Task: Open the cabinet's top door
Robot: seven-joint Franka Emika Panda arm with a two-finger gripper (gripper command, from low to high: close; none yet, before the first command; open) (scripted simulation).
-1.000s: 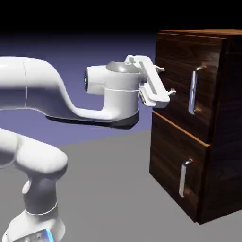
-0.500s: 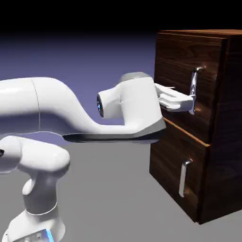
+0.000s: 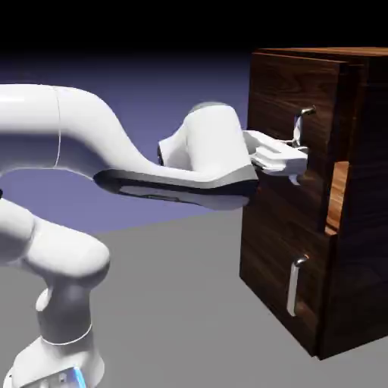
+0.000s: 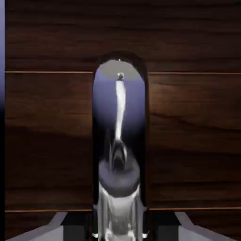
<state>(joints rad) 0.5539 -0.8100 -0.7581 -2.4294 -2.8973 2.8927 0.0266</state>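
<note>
At right of the frame, the claw (image 3: 297,158) pinches the silver handle (image 3: 301,127) of the top door (image 3: 292,114). The door stands slightly out from the cabinet (image 3: 364,227), showing light wood inside.

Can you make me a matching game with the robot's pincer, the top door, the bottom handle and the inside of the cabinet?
Things:
1. pincer
2. top door
3. bottom handle
4. inside of the cabinet

Descriptions:
A. light wood showing through a gap
B. closed around the top silver handle
C. untouched, standing alone on the lower panel
D. dark wood, pulled out a little

Pairs: 1-B, 2-D, 3-C, 4-A
</note>
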